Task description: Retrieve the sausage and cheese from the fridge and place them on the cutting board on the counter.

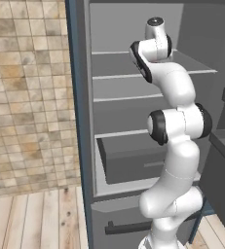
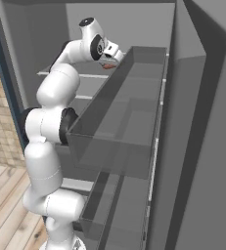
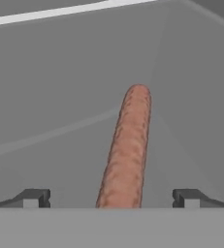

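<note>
The fridge (image 1: 128, 97) stands open, and my arm reaches onto one of its upper grey shelves. The sausage (image 3: 128, 150), a reddish-brown cylinder, lies on that shelf and points away from the hand. My gripper (image 3: 111, 198) is open, with one dark fingertip (image 3: 36, 197) on each side of the sausage's near end and clear gaps between them. In the right base view the hand (image 2: 110, 52) hovers over a reddish bit of the sausage (image 2: 107, 65) behind the door bin. The cheese, the cutting board and the counter are out of view.
The open fridge door with its grey shelf bins (image 2: 129, 112) stands close on the arm's right. A grey drawer (image 1: 133, 160) sits below the shelves, above a lower front with a dark bar handle (image 1: 128, 227). To the left are a tiled wall (image 1: 26, 97) and wooden floor (image 1: 31, 219).
</note>
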Tool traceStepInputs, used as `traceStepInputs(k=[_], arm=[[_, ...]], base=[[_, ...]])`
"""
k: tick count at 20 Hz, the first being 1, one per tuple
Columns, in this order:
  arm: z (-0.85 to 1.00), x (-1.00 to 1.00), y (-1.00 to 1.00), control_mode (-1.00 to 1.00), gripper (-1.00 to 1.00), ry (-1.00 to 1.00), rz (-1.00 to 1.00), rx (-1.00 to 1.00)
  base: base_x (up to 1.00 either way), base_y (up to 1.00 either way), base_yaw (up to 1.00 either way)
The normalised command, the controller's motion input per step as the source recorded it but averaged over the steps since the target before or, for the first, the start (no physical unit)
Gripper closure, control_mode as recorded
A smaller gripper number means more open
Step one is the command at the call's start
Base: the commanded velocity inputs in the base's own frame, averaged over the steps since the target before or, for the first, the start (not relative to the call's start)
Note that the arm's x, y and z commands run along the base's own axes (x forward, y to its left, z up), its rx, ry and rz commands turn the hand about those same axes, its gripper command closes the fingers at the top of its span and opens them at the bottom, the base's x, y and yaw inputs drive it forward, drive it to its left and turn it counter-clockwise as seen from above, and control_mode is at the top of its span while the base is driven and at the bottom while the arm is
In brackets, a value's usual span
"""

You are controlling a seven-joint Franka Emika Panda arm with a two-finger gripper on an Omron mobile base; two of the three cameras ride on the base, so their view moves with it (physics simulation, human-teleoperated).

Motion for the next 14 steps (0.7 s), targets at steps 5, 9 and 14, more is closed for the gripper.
traceStepInputs(k=[5, 9, 14], arm=[[-0.23, 0.00, 0.00, -1.00, -1.00, 0.00, 0.00, 0.00], [-0.36, 0.00, 0.01, -1.00, 1.00, 0.00, 0.00, 0.00], [-0.37, 0.00, -0.02, -1.00, 1.00, 0.00, 0.00, 0.00]], base=[[0.00, 0.00, 0.00], [0.00, 0.00, 0.00], [0.00, 0.00, 0.00]])
